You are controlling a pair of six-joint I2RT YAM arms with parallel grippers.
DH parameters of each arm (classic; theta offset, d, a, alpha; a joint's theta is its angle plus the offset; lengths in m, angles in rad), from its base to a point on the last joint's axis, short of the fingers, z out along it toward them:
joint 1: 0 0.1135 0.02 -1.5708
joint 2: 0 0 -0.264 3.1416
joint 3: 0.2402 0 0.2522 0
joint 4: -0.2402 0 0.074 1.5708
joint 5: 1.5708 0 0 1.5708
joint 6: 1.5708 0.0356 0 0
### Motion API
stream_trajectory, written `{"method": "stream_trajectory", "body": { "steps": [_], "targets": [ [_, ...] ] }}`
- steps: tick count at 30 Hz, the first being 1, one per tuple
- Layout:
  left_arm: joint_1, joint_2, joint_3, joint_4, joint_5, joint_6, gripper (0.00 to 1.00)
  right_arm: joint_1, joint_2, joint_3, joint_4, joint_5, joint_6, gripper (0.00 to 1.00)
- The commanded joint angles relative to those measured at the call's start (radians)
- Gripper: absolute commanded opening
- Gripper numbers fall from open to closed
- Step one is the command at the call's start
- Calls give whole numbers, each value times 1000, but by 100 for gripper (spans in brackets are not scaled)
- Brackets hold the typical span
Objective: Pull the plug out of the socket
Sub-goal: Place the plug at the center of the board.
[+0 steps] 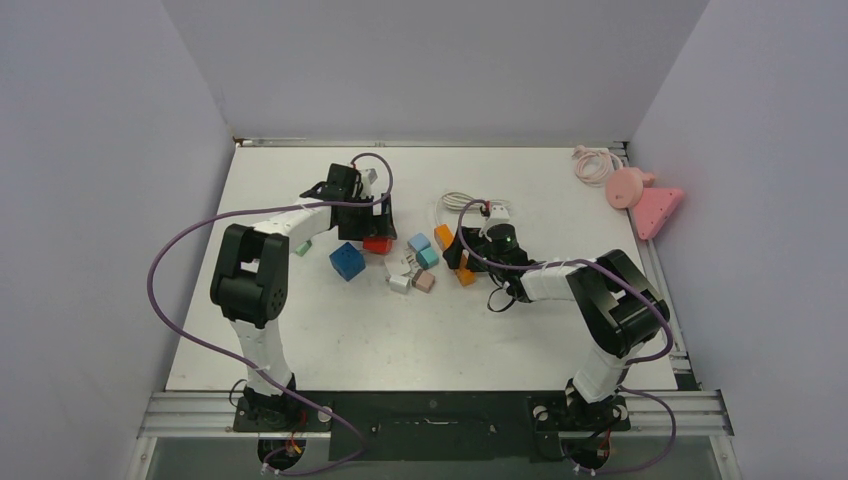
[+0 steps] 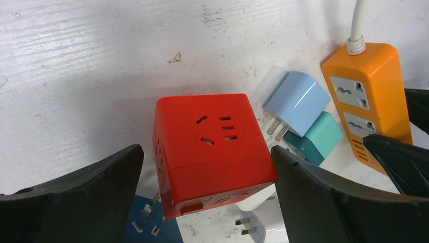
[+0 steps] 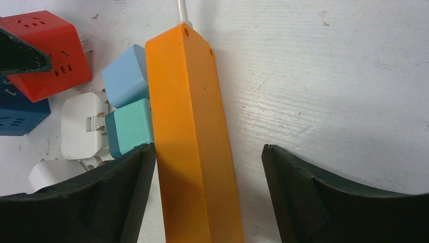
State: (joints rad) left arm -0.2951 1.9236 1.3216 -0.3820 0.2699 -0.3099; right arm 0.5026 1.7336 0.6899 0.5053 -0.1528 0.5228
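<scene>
Straddling red socket cube (image 2: 212, 142), left pincer (image 2: 206, 149) wide open | right pincer (image 3: 208, 147) open, orange strip (image 3: 187, 101) between jaws, ungripped

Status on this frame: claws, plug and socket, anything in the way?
Left claw open astride red cube socket; right claw open around orange power strip. Light blue plug, teal plug lie unplugged. Nothing blocking.

The right hand (image 3: 207, 148), fingers spread, straddles the orange power strip (image 3: 187, 101), perhaps touching one side.

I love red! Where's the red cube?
In the top view, the red cube sits left of middle on the table, inside the open left pincer, with the blue cube beside it.
</scene>
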Motion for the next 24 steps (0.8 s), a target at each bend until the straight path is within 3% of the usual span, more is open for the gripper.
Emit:
{"method": "stream_trajectory", "body": {
  "steps": [1,10,18,24],
  "targets": [
    [1,-38,17,34,27,8,96,-9,-44,-2,22,23,-29,81],
    [1,-149,-32,103,14,31,96,-9,-128,-15,-5,65,-83,100],
    [2,-312,-96,159,-41,22,96,-16,-284,58,-216,283,-209,93],
    [19,-454,-162,183,-10,-12,96,-146,-403,112,-370,367,-258,90]
  ]
}}
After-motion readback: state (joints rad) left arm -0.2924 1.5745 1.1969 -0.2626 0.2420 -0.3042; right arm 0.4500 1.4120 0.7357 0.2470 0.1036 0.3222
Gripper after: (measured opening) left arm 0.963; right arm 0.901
